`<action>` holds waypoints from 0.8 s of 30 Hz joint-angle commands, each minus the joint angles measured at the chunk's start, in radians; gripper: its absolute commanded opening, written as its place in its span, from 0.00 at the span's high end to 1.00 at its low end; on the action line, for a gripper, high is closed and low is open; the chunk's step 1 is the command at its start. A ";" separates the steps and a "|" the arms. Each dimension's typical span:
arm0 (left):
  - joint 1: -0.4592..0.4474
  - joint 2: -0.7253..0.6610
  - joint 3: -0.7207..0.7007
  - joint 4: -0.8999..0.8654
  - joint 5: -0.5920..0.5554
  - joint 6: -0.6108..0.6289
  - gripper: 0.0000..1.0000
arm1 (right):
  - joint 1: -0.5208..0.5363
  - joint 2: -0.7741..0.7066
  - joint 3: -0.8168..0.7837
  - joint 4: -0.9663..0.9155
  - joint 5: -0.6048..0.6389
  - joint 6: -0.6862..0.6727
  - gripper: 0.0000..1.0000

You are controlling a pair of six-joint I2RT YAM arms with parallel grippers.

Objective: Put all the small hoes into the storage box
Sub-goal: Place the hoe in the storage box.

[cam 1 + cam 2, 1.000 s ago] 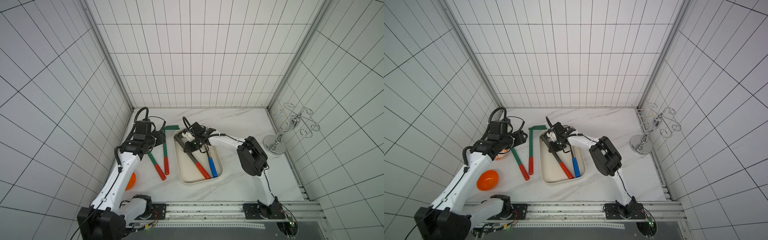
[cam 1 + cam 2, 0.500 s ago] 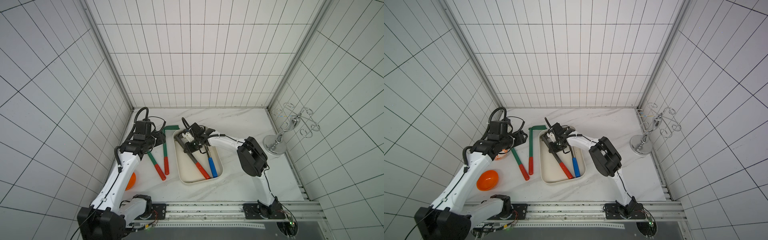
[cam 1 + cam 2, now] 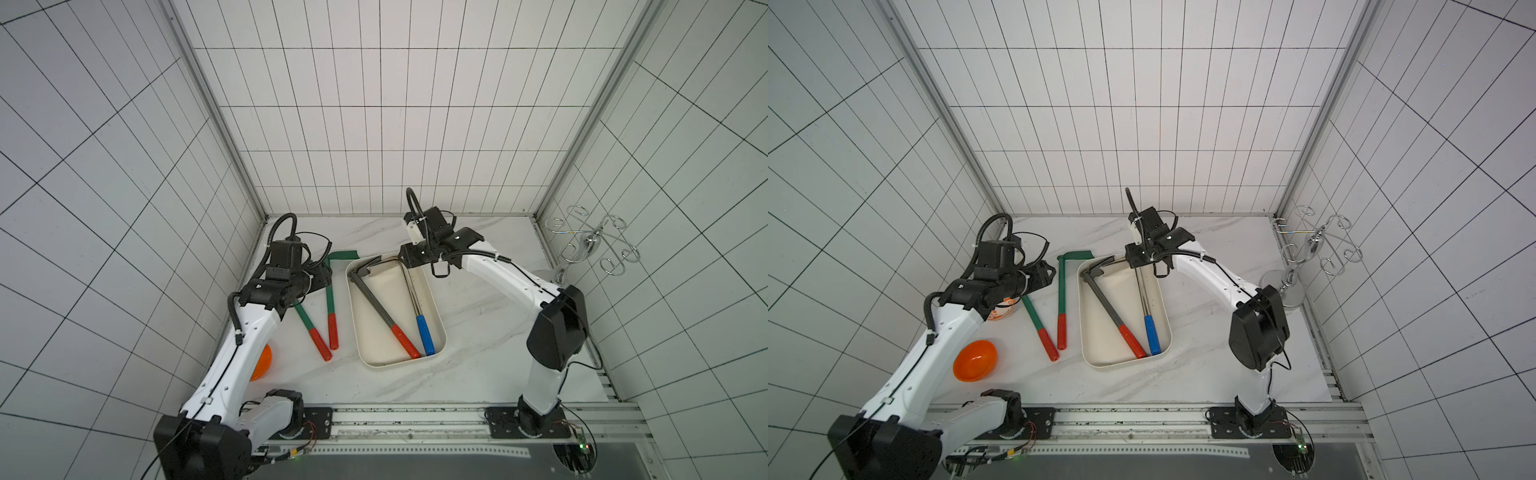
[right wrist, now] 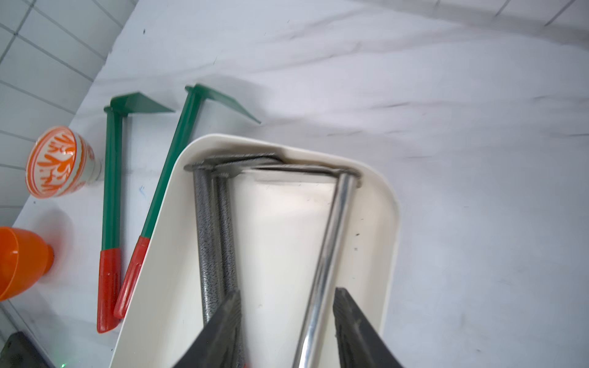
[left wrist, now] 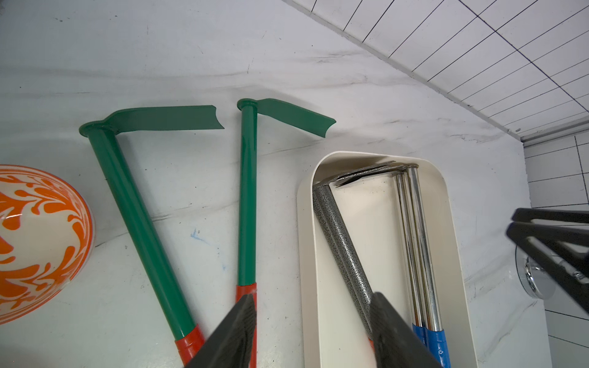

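Right wrist view | right gripper (image 4: 287, 294) released, small hoe (image 4: 328, 248) between jaws in storage box (image 4: 393, 216) | lift straight off shaft | left gripper (image 5: 314, 298) spread, empty

Robotics laboratory test cell. Enclosed by white grid-lined wall panels (image 3: 374, 124); floored by a white marble-patterned tabletop (image 3: 478, 345); two white-and-black robot arms (image 3: 503, 272) bolted to a slotted aluminium base rail (image 3: 407, 428).
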 commanded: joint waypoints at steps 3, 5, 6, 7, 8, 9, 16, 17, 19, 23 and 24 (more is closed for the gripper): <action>0.005 0.006 0.025 0.001 0.011 0.003 0.40 | -0.060 -0.048 -0.147 -0.052 0.068 -0.035 0.51; 0.005 0.007 0.023 0.002 0.012 0.001 0.40 | -0.067 -0.045 -0.184 -0.051 0.067 -0.033 0.50; 0.004 0.008 0.022 0.002 0.012 0.001 0.40 | -0.068 -0.040 -0.198 -0.048 0.065 -0.028 0.49; 0.004 0.008 0.022 0.002 0.012 0.001 0.40 | -0.069 -0.034 -0.207 -0.048 0.062 -0.024 0.49; 0.004 0.008 0.020 0.001 0.012 0.001 0.40 | -0.068 -0.024 -0.214 -0.046 0.055 -0.019 0.48; 0.004 0.008 0.020 0.002 0.012 0.001 0.40 | -0.069 -0.013 -0.218 -0.046 0.048 -0.014 0.48; 0.004 0.007 0.025 -0.004 0.008 0.004 0.41 | -0.069 0.056 -0.228 -0.032 0.007 0.011 0.48; 0.004 0.008 0.025 -0.006 0.007 0.007 0.40 | -0.069 0.067 -0.229 -0.032 0.008 0.015 0.48; 0.005 0.007 0.023 -0.008 0.004 0.006 0.41 | -0.068 0.082 -0.235 -0.032 0.017 0.025 0.48; 0.005 0.007 0.023 -0.009 0.003 0.007 0.41 | -0.070 0.129 -0.257 -0.020 0.027 0.047 0.50; 0.005 0.008 0.025 -0.010 0.003 0.007 0.41 | -0.071 0.140 -0.267 -0.008 0.023 0.053 0.53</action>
